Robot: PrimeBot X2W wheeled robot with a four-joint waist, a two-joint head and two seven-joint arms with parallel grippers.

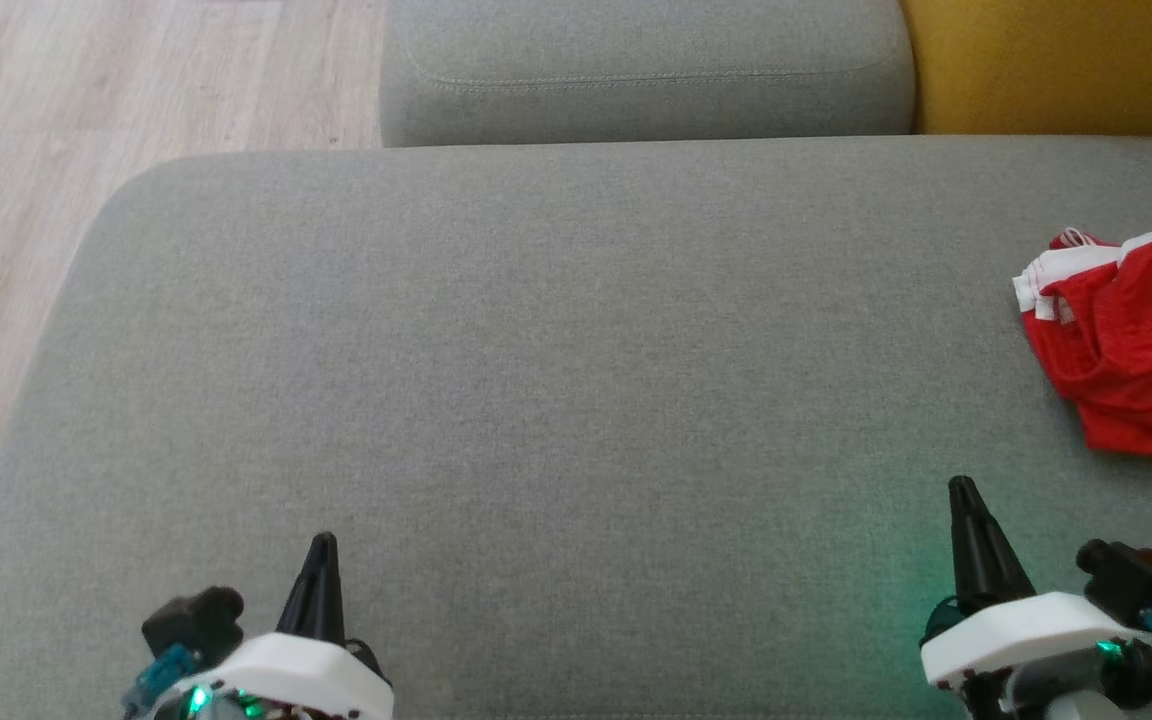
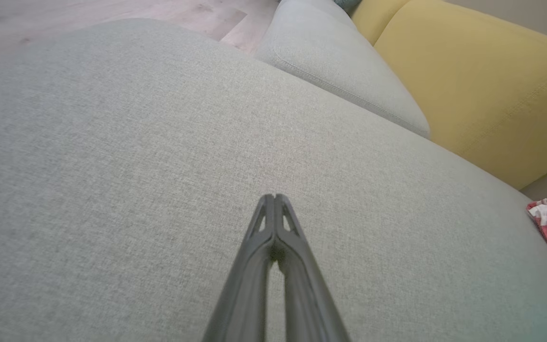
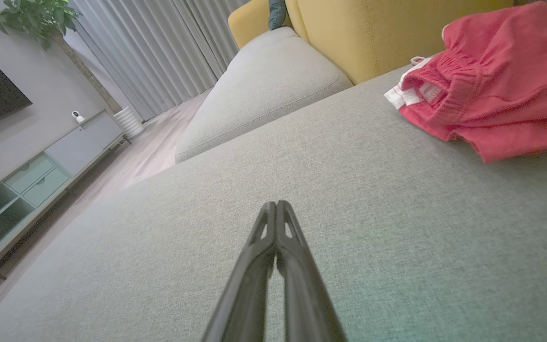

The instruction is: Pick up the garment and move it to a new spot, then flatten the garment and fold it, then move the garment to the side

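**A:** Nearest us are the left gripper (image 1: 323,542) and the right gripper (image 1: 961,487), over the cushion's (image 1: 536,350) near edge. Both have their fingers pressed together and hold nothing.

**B:** And the garment (image 1: 1131,340)?

**A:** It's crumpled at the cushion's right edge, ahead and right of the right gripper and well apart from the left. I judge the right arm nearer. I can't tell its long axis.
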